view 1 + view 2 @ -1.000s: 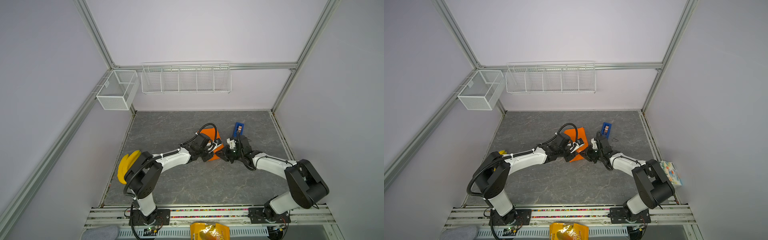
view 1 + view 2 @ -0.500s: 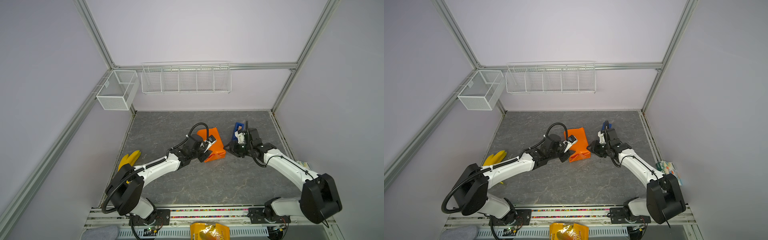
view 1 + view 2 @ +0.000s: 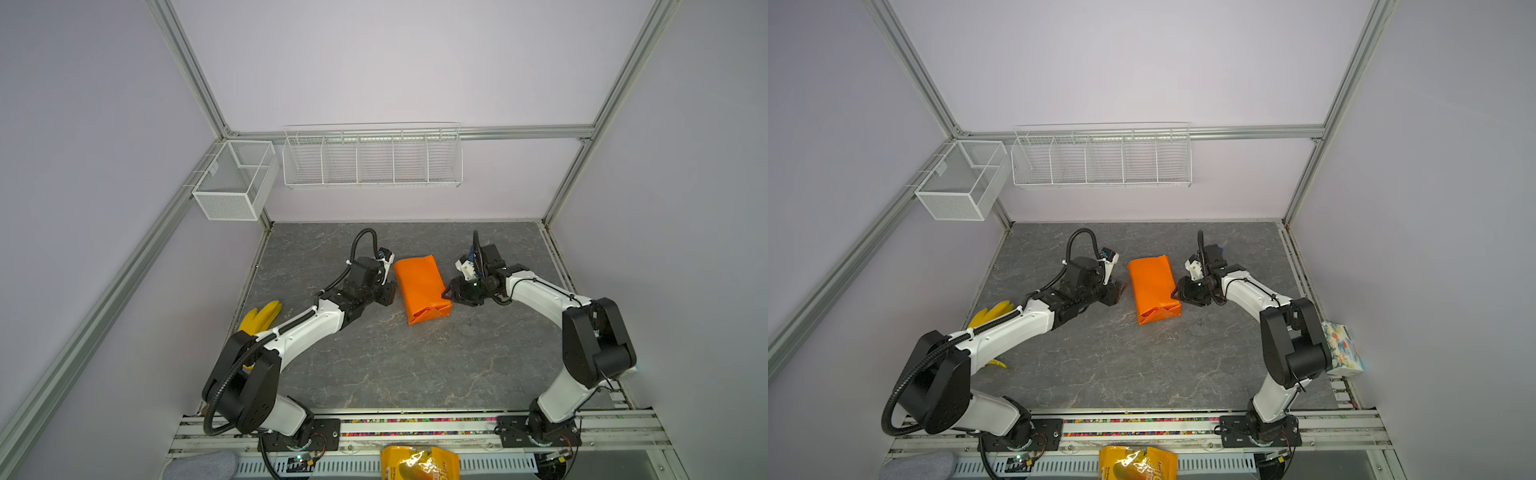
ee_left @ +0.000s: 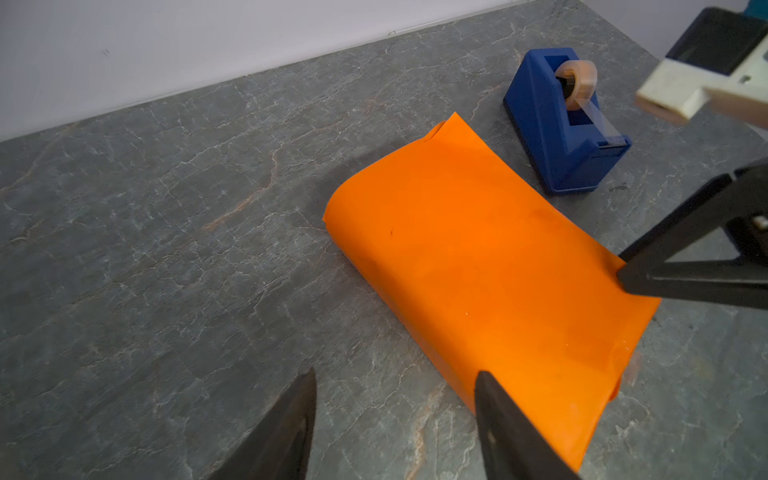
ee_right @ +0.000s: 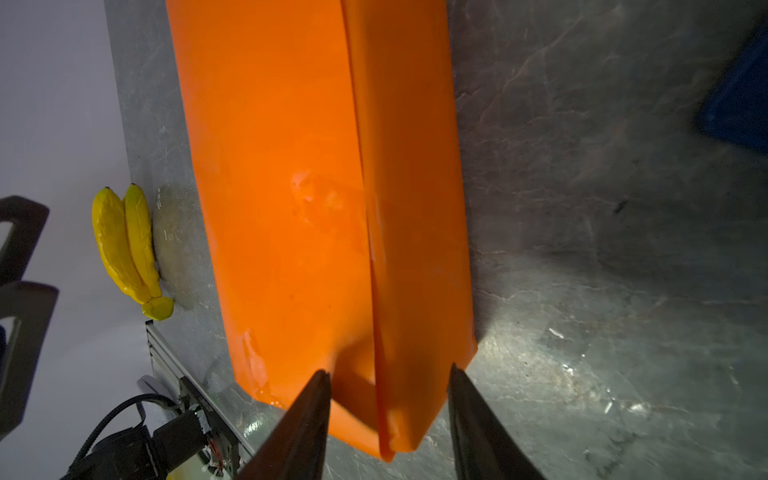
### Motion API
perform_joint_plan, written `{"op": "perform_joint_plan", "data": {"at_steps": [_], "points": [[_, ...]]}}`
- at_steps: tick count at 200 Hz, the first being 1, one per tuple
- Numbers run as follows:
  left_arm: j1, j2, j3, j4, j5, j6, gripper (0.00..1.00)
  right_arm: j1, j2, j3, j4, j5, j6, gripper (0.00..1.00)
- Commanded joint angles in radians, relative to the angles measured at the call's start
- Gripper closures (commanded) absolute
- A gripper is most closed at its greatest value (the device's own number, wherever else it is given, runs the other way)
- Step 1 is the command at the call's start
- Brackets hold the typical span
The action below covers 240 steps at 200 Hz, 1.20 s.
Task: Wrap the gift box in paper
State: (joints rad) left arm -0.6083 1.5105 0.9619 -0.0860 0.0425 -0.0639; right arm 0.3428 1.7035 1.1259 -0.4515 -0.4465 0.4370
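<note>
Paper (image 3: 419, 286): orange, folded into an oblong wrap with a lengthwise seam. It lies flat mid-bench, nearer the far edge.
Gift box: not visible, covered by the paper.
Left tool (image 3: 388, 293): released, jaws apart, just beside the paper's left side.
Right tool (image 3: 449, 293): released, jaws apart, one fingertip touching the paper's right side.
Tape dispenser (image 4: 561, 124): blue, near the paper, toward the far right corner.
Bananas (image 3: 259, 316): at the left edge.

Pale lilac walls (image 3: 374, 62) enclose a grey marbled surface (image 3: 395, 365) at lower centre. Aluminium frame posts (image 3: 187, 70) run along the corners. A long white wire rack (image 3: 372, 156) hangs at centre, with a mesh basket (image 3: 232, 183) to its left.
</note>
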Motion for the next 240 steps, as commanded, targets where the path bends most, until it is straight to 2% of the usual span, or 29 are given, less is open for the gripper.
{"op": "perform_joint_plan", "data": {"at_steps": [1,39,90,114,134,170,192,240], "points": [[0.019,0.060,0.080,-0.093,0.085,-0.048,0.39,0.035,-0.011,-0.007,-0.003,-0.060,-0.011,0.54],[0.052,0.146,0.187,-0.177,0.130,-0.035,0.41,0.119,-0.046,-0.065,0.044,-0.045,0.078,0.56],[0.109,0.219,0.258,-0.220,0.223,-0.028,0.40,0.338,-0.031,-0.048,0.132,0.031,0.239,0.55],[0.126,0.265,0.294,-0.251,0.303,-0.001,0.40,0.422,0.003,0.008,0.165,0.030,0.284,0.55],[0.129,0.311,0.341,-0.289,0.378,0.033,0.40,0.444,-0.026,0.026,0.162,0.031,0.294,0.54],[0.127,0.413,0.425,-0.342,0.507,0.071,0.40,0.365,-0.160,0.003,0.037,0.090,0.228,0.52],[0.105,0.451,0.463,-0.366,0.583,0.113,0.40,0.260,-0.229,-0.033,-0.022,0.084,0.168,0.49],[0.011,0.515,0.565,-0.519,0.650,0.254,0.40,0.004,-0.283,-0.088,-0.147,0.035,0.040,0.45]]}}
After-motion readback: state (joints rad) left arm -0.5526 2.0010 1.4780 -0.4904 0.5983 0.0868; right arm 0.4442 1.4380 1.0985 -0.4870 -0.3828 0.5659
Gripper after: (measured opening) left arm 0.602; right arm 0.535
